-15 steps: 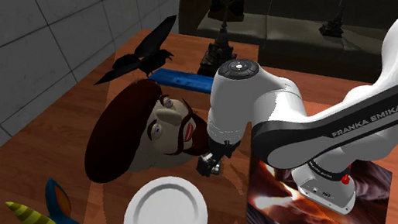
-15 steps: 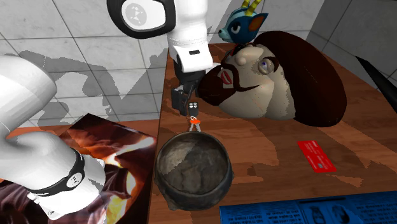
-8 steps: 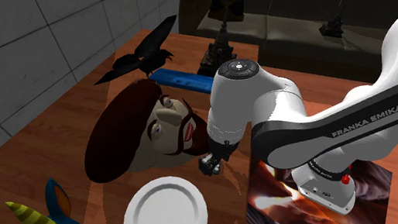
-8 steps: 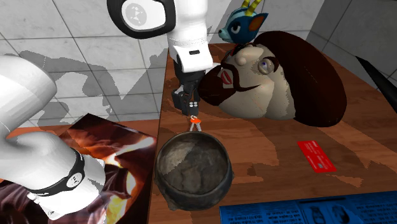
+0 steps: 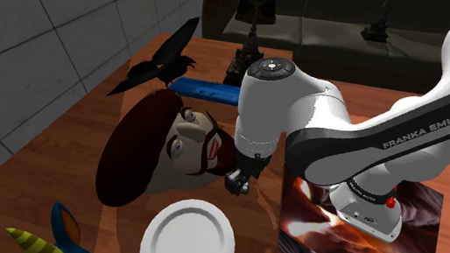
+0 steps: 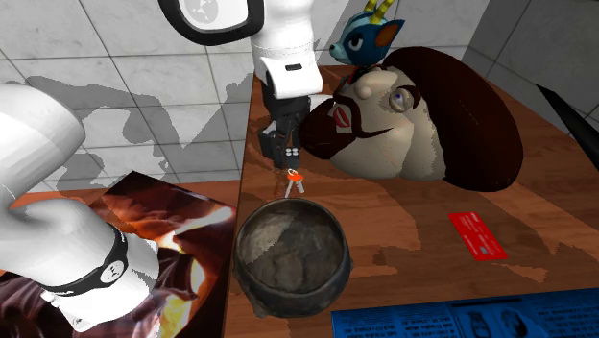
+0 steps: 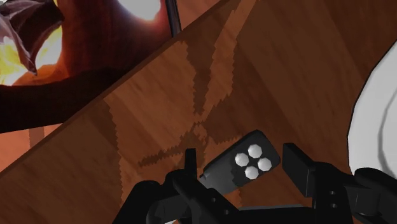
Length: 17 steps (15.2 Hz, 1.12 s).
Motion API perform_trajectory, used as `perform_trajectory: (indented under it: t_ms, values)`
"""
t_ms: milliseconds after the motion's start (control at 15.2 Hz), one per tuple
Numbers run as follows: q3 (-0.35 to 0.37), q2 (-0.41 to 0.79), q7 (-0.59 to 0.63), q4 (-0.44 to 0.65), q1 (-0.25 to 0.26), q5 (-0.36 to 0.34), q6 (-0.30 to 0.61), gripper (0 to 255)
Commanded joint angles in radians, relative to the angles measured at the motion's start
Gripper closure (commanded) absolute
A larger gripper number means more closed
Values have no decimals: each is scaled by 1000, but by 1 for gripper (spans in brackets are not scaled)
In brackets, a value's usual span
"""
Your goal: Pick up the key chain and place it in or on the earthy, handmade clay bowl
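Pointing downward, hand [image 6: 285,163] clasping key chain [image 6: 291,180].

Uneven, dim light; jagged-edged shadows fall on the table [image 7: 286,76].

- Bowl [image 6: 293,288] sits on the tabletop [image 6: 403,216], at the edge next to the picture [image 6: 163,235].
- Picture lies off that edge.
- Key chain [image 6: 292,180] hangs in the tool [image 6: 285,161] above the tabletop, near the same edge, between bowl and head [image 6: 422,120].
- Head lies mid-tabletop, with the toy [image 6: 368,36] on one side and the bird [image 5: 164,64] on the opposite side.
- Card [image 6: 476,234] lies between head and newspaper [image 6: 461,317].
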Motion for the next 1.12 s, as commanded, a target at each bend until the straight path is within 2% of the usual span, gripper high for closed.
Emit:
perform_trajectory:
  t_ms: [0,1056]
  values:
    - [-14,-23,-3,13,6,1,-36,255]
    - [-108,-137,-11,152,19,-30,-290,255]
